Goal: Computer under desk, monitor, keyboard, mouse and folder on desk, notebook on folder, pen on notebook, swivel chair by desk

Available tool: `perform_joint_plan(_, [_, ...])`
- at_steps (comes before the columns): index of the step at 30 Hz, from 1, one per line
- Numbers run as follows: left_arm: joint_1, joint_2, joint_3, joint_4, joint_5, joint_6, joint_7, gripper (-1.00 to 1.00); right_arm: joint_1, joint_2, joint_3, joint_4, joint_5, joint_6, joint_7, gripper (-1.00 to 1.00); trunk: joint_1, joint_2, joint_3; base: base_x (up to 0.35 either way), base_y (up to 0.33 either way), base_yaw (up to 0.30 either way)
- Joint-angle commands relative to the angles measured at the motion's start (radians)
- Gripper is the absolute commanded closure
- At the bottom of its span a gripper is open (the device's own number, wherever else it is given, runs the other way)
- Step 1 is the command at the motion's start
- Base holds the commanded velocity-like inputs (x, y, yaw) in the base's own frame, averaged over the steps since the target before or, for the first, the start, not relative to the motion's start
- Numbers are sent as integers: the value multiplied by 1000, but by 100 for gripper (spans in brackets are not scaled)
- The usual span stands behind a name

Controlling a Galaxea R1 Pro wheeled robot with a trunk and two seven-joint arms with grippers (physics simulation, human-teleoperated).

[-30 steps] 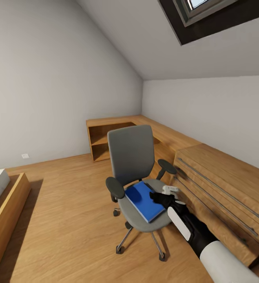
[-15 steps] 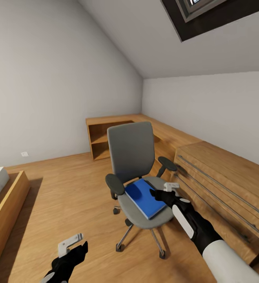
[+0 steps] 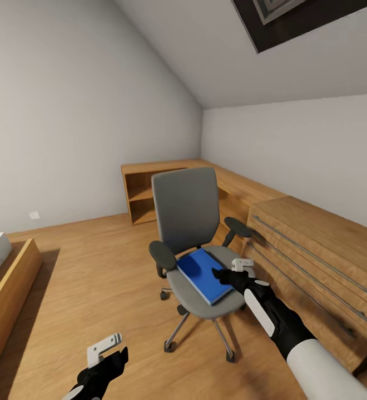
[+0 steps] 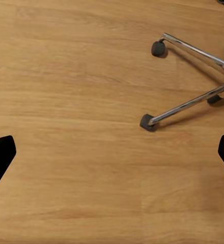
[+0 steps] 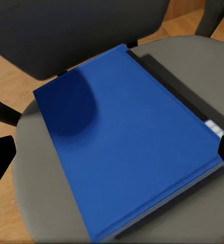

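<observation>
Attic bedroom: sloped ceiling, skylight (image 3: 294, 19), bed (image 3: 5, 278), wood cabinets (image 3: 317, 244).

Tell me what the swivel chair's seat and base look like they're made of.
The swivel chair's seat looks like matte grey fabric upholstery, with no shine. Its base looks like polished chrome metal, judging by the bright highlights along the legs, ending in black, probably plastic, castors.

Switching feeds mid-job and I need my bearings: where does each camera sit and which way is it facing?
Head view: on the robot's head, looking forward and down at the swivel chair with the folder on its seat; both arms show, left end effector low, right end effector by the folder.
Left wrist view: on the left arm, facing the wood floor and the chair's chrome base; dark fingertips at the edges.
Right wrist view: on the right arm, facing down at the folder; fingertips wide apart.
Shared: all three show the chair.
</observation>
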Motion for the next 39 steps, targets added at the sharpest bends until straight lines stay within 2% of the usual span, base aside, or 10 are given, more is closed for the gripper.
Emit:
perform_joint_plan(1, [0, 0, -3, -1, 10, 1, 10, -100, -1, -1, 4, -2, -7, 4, -5, -100, 4, -8, -4, 0, 0, 0])
perform_joint_plan(11, [0, -1, -4, -1, 10, 1, 11, -100, -1, -2, 4, -4, -7, 1, -4, -100, 42, -78, -35, 0, 0, 0])
perform_joint_plan(25, [0, 2, 2, -1, 13, 1, -5, -100, 0, -1, 5, -36, -8, 0, -2, -100, 42, -78, -35, 12, 0, 0])
perform_joint_plan(28, [0, 10, 3, -1, 12, 1, -5, -100, -1, -1, 4, -37, -7, -1, -2, -100, 42, -78, -35, 235, 0, 0])
perform_joint_plan(39, [0, 11, 4, -2, 11, 1, -3, -100, -1, -6, 4, -34, -5, -4, -3, -100, 42, -78, -35, 250, 0, 0])
